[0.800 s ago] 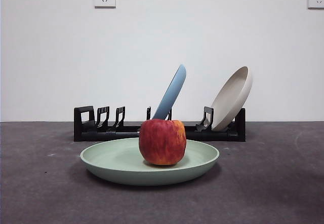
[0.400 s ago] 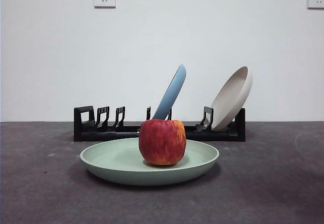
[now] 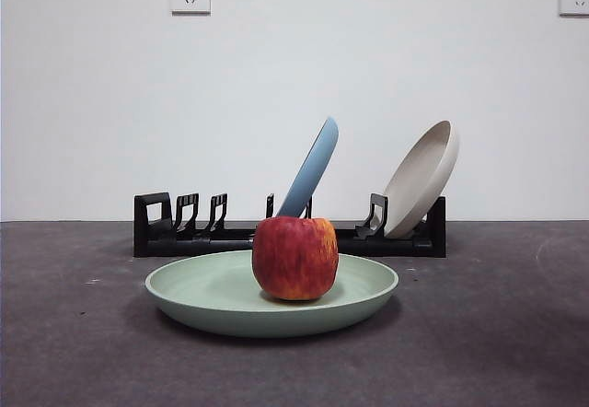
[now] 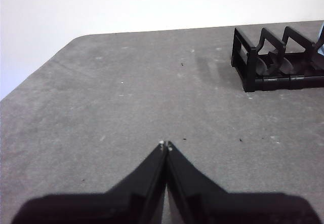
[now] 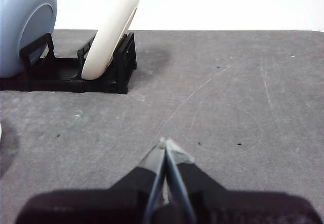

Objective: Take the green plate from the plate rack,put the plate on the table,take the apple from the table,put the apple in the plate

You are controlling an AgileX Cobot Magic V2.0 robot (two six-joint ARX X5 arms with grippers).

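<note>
Red apple point(image 3: 295, 258) sits in green plate point(image 3: 207, 295)

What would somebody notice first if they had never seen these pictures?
Probably the red apple, sitting in the middle of the green plate, which lies flat on the table. Right behind it, a blue plate and a beige plate lean in the black plate rack.
</note>
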